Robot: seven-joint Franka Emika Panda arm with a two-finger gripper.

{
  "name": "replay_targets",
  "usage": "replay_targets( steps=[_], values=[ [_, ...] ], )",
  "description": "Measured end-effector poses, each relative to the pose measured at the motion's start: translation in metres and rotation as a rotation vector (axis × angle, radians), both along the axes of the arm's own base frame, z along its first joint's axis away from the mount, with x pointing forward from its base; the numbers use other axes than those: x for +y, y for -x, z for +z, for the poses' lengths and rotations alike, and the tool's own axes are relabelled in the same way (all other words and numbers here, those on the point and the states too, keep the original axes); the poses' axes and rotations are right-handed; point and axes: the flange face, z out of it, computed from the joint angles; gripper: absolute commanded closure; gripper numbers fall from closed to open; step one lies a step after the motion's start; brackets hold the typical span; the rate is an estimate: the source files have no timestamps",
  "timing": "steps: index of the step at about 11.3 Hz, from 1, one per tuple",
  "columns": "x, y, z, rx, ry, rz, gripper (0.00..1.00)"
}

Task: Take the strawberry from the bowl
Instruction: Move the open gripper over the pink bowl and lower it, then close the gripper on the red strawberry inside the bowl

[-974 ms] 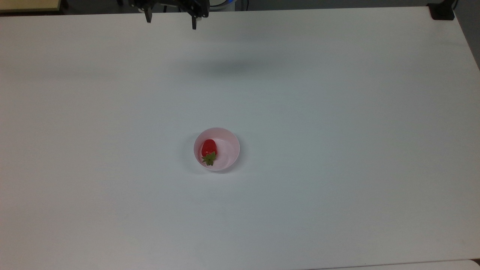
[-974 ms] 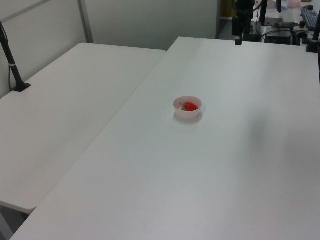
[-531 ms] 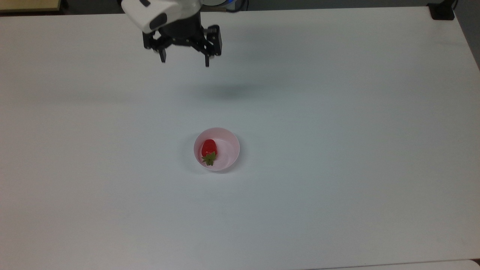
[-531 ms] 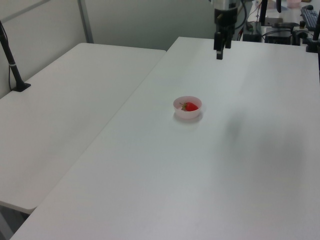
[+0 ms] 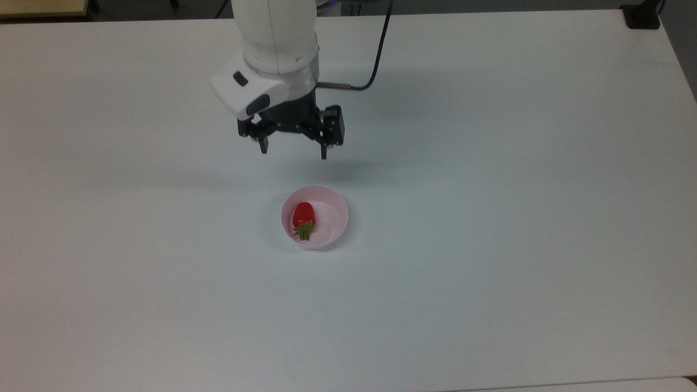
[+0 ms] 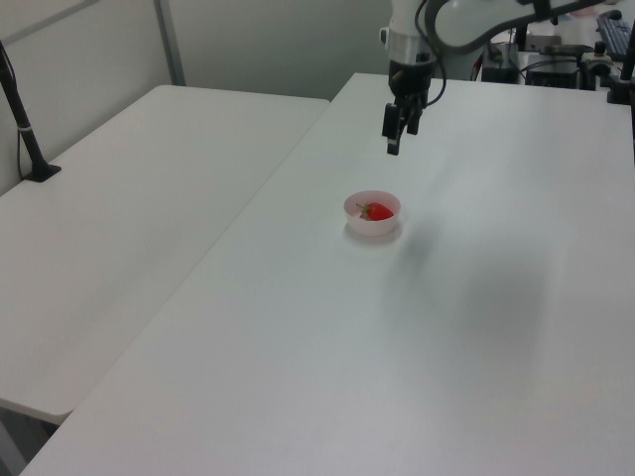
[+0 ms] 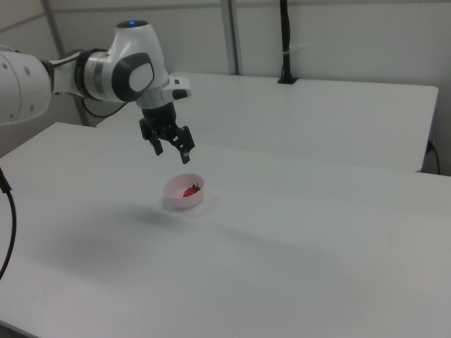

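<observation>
The top view looks straight down on the table (image 5: 490, 218); left and right views watch it obliquely from opposite sides.

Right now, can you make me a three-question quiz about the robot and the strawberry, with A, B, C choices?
1. Where is the strawberry?
A. Inside the bowl
B. On the table beside the bowl
C. Between the gripper's fingers

2. What colour is the bowl?
A. Blue
B. Pale pink
C. Yellow

3. How is the gripper right now?
A. Shut on the strawberry
B. Open, in the air above the table
C. Pressed flat on the table

Answers:
1. A, the red strawberry lies in the bowl, toward the top view's left side.
2. B, its walls and rim are pale pink in the top view.
3. B, the fingers stand apart with nothing between them, and in the right view the gripper hangs higher than the bowl.
</observation>
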Motion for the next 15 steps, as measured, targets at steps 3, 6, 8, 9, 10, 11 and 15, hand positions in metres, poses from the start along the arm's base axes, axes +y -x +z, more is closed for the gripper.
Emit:
replay_targets(
  steps=[3, 6, 8, 9, 10, 11, 15],
  values=[
    [0.009, -0.016, -0.037, -0.023, 0.000, 0.004, 0.27],
    [0.019, -0.028, -0.078, -0.027, 0.002, 0.009, 0.41],
    [0.023, -0.034, -0.099, -0.041, 0.000, -0.009, 0.40],
    [0.025, -0.036, -0.106, -0.044, -0.001, -0.011, 0.39],
    [0.025, -0.036, -0.111, -0.038, 0.000, -0.011, 0.34],
    [0.026, -0.037, -0.115, -0.036, 0.001, -0.011, 0.29],
    [0.024, -0.042, -0.129, -0.059, 0.012, -0.005, 0.18]
  ],
)
